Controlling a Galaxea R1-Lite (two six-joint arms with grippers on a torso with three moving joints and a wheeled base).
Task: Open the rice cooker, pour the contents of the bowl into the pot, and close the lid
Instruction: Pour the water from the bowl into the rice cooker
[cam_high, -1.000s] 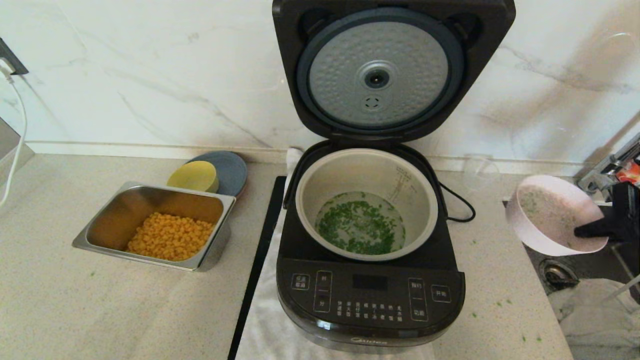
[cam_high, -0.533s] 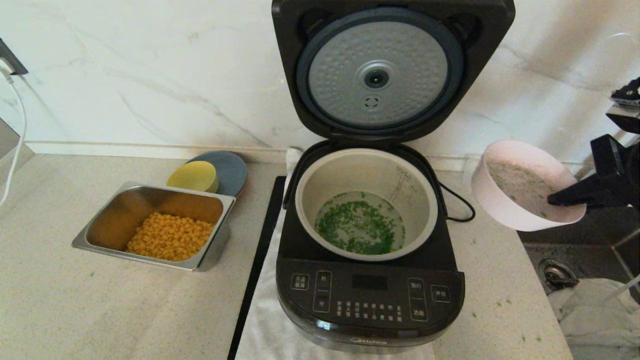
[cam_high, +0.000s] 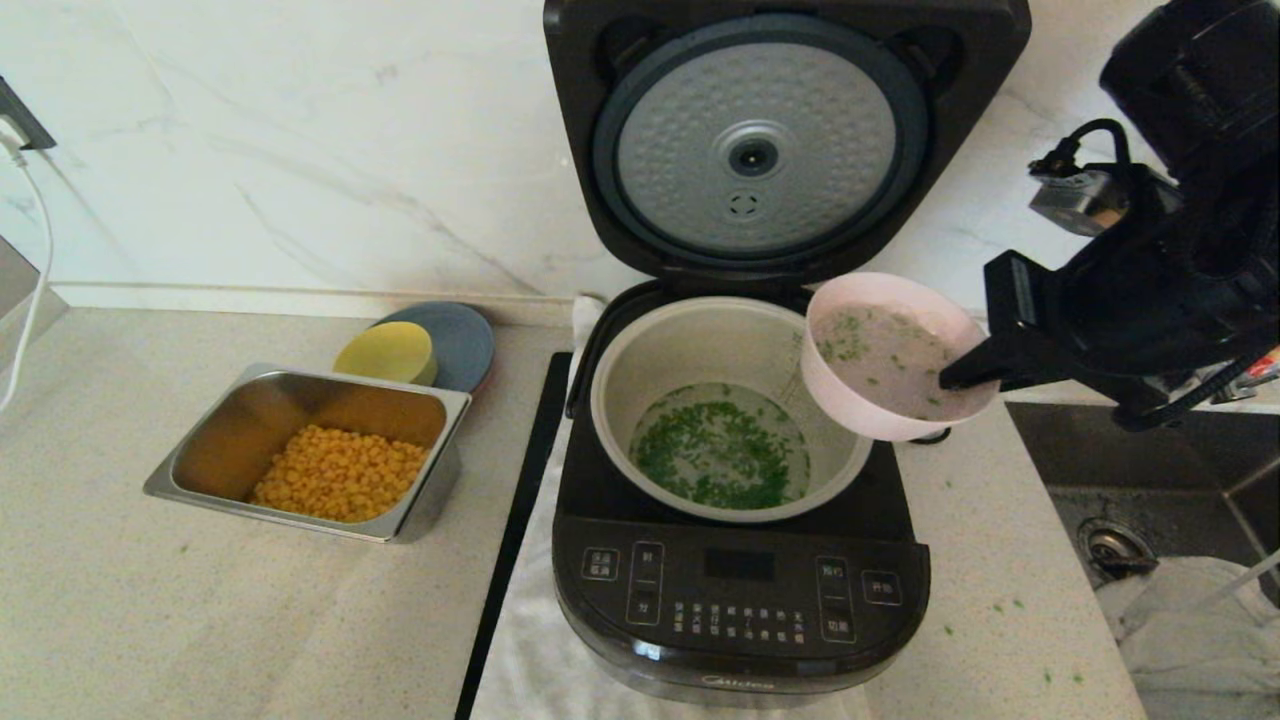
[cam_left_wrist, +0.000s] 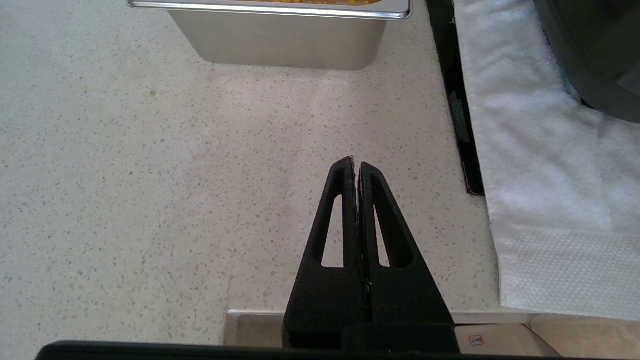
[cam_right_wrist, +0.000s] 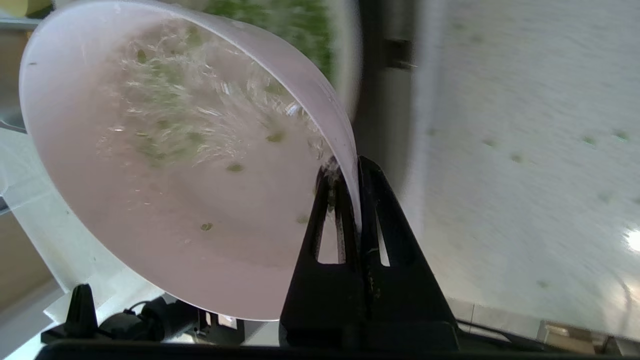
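In front of me a pale speckled stone counter (cam_high: 200, 620) is running back to a white marbled wall. A white towel (cam_high: 520, 660) is lying near the middle of its front edge, and the glossy black rice cooker (cam_high: 740, 600) is sitting on that towel. A long black strip (cam_high: 515, 540) is lying along the towel's left side. Further left a rectangular steel tray of yellow corn kernels (cam_high: 310, 455) is resting, and behind it, toward the back edge, a grey-blue round plate (cam_high: 460, 340) is lying with a small yellow dish (cam_high: 388, 352) on it. Tiny green flecks (cam_high: 1005, 606) are dotting the right edge.
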